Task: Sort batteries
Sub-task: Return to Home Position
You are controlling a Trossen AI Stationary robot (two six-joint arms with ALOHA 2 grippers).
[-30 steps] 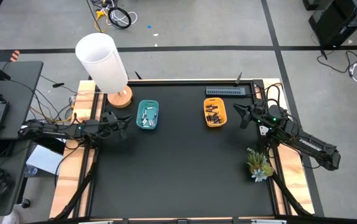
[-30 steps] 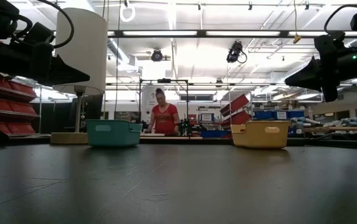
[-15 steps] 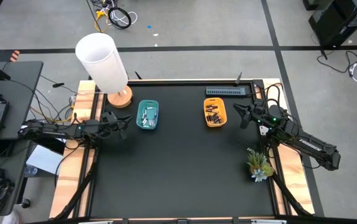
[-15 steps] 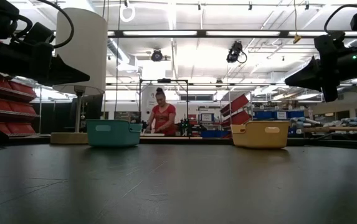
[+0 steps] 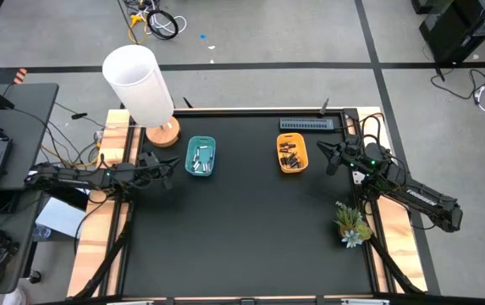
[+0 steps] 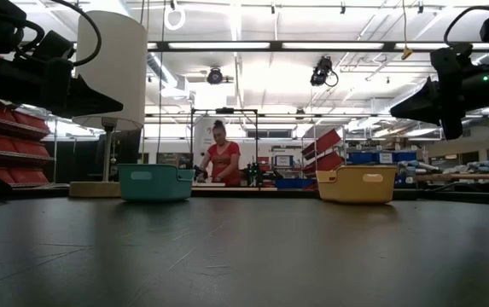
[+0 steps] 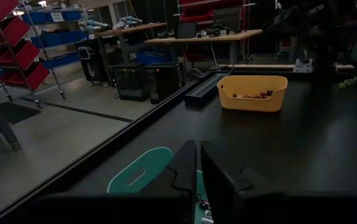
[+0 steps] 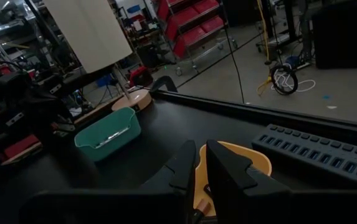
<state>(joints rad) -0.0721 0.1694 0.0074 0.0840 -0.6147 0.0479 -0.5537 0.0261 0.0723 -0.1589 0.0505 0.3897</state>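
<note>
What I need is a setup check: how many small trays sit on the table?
2: the teal tray sits left of centre near the lamp base, the yellow tray right of centre beside the grey strip. None looks hidden.

From above, the batteries (image 5: 289, 158) are showing too small for counting. In the low view, the walls of the teal tray (image 6: 155, 182) and the yellow tray (image 6: 356, 184) are hiding all of them. In the 2 wrist views, the left gripper (image 7: 198, 146) is covering part of the teal tray, and the right gripper (image 8: 200, 144) is masking much of the yellow tray.
</note>
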